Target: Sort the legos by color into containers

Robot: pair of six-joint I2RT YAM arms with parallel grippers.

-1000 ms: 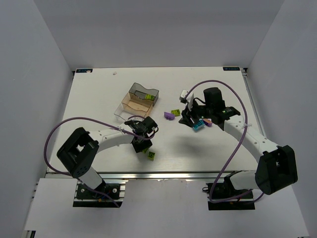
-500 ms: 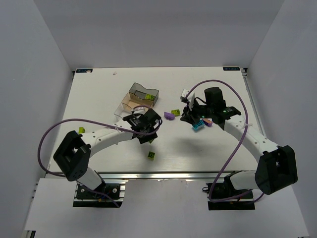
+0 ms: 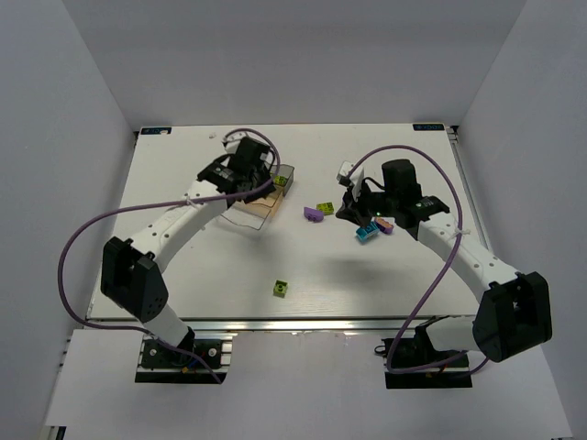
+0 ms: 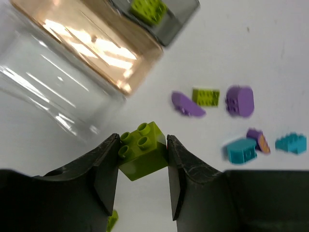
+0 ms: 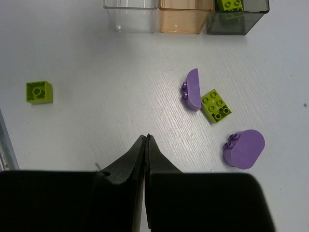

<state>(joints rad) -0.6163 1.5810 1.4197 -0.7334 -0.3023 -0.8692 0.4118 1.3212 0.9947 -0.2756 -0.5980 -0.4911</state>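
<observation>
- My left gripper (image 4: pixel 143 162) pinches a lime brick (image 4: pixel 144 153) between both fingers, with its studs turned toward the wrist camera
- In the top view this gripper hangs over the far left part of the table (image 3: pixel 183 275), at the row of trays; I cannot tell which tray lies directly beneath it
- The trays stand side by side and touch: grey tray (image 4: pixel 186 17), orange tray (image 4: pixel 104 46), clear tray (image 4: pixel 46 92)
- The grey tray holds one green brick (image 4: pixel 148 8)
- My right gripper (image 5: pixel 146 145) has its fingers pressed together with nothing between them, well above the table right of centre
- Between the right gripper and the trays lie a purple half-round piece (image 5: pixel 192 89), a flat lime piece (image 5: pixel 216 106) just beside it, and a rounded purple piece (image 5: pixel 245 148) a little apart
- A cyan brick (image 4: pixel 241 150) and a second cyan brick (image 4: pixel 291 143) lie near the right gripper
- A lime cube (image 3: pixel 282 288) sits alone toward the near edge, well apart from the other pieces
</observation>
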